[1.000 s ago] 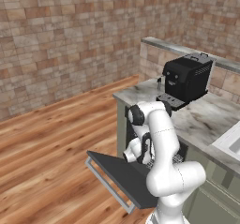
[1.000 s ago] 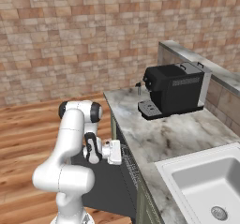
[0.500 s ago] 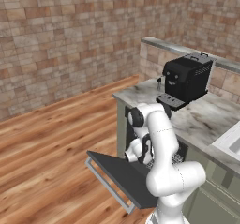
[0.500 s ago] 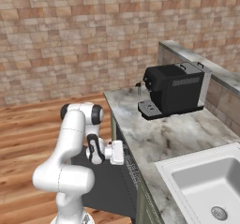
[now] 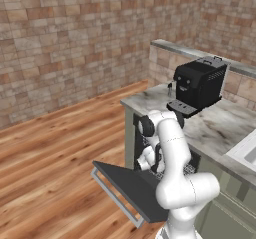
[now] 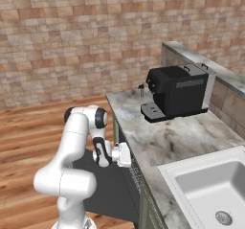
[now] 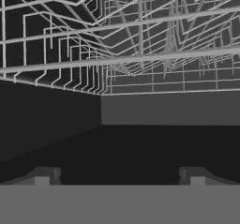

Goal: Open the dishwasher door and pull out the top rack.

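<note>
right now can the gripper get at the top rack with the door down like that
Probably yes. The dishwasher door lies flat open, the gripper is open and faces the top rack's wire front, with nothing between them in the hand view.

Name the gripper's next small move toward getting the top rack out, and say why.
Probably ease the gripper up and forward until a front wire of the top rack sits between its fingers, then close. The dishwasher door already lies folded down, the fingers stand wide apart with nothing between them, and in the hand view the rack's wire grid sits above the fingertips, not between them.
</note>
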Robot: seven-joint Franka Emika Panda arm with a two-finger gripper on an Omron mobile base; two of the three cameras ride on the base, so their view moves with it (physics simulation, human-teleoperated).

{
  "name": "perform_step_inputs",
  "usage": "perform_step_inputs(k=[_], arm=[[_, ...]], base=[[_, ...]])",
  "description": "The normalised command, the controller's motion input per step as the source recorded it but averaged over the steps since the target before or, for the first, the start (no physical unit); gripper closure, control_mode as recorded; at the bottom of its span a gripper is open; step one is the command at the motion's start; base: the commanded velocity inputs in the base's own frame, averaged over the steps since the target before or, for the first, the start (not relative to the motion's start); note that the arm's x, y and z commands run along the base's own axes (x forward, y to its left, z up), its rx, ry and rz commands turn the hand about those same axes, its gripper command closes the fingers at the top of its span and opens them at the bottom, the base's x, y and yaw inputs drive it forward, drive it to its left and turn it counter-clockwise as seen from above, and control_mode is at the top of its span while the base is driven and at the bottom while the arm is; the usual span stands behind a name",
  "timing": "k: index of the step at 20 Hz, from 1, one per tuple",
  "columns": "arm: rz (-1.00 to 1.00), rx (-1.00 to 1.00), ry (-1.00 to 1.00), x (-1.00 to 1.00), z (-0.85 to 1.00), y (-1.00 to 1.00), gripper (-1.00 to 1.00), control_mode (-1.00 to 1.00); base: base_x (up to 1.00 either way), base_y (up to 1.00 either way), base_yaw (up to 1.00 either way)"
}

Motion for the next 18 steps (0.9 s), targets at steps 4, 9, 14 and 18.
perform_step_inputs(k=[4, 9, 14, 18], arm=[[0.00, 0.00, 0.00, 0.17, 0.00, -0.21, -1.00, -1.00], [0.01, 0.00, 0.00, 0.20, -0.11, -0.17, -1.00, -1.00], [0.03, 0.00, 0.00, 0.18, -0.20, -0.15, -1.00, -1.00], [0.05, 0.00, 0.01, 0.17, -0.24, -0.13, -1.00, -1.00]], base=[[0.00, 0.00, 0.00], [0.00, 0.00, 0.00], [0.00, 0.00, 0.00], [0.00, 0.00, 0.00]])
